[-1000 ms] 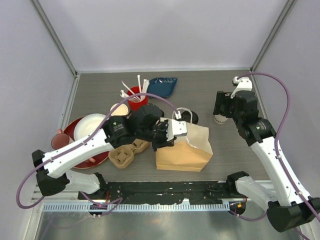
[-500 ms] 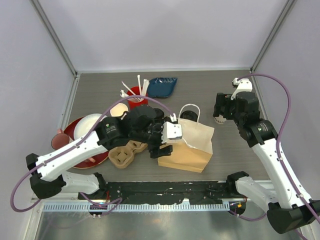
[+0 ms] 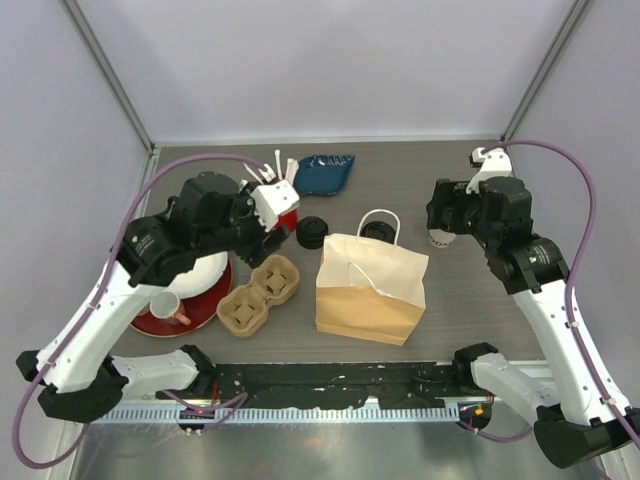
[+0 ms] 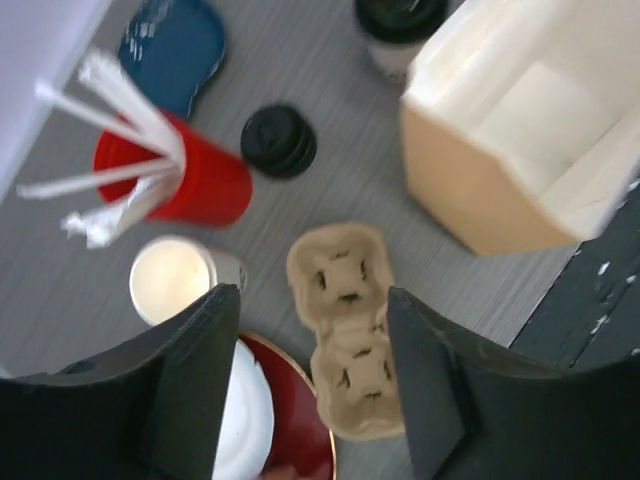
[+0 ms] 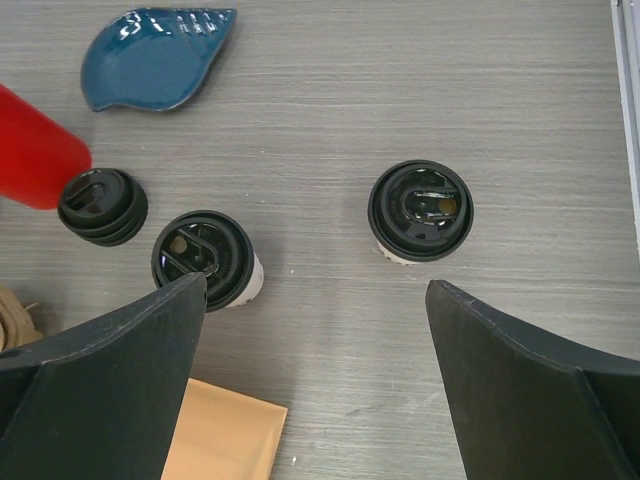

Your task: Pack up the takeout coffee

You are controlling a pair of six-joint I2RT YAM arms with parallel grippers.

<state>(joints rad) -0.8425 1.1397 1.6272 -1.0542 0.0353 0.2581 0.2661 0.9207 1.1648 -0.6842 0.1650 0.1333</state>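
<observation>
left pincer (image 4: 310, 390) wide and empty over the cardboard carrier (image 4: 345, 325); right pincer (image 5: 320, 400) wide and empty above one lidded coffee cup (image 5: 420, 212) on the desk (image 5: 400, 80) (top camera mostly loses that cup under the right arm). second lidded cup (image 5: 205, 258) stands just behind the paper bag (image 3: 370, 290), only its lid showing from above. bag's inside is only partly seen from the left wrist, and blurred.

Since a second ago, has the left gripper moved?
Yes. The left gripper swung left, off the paper bag, toward the red cup.
</observation>
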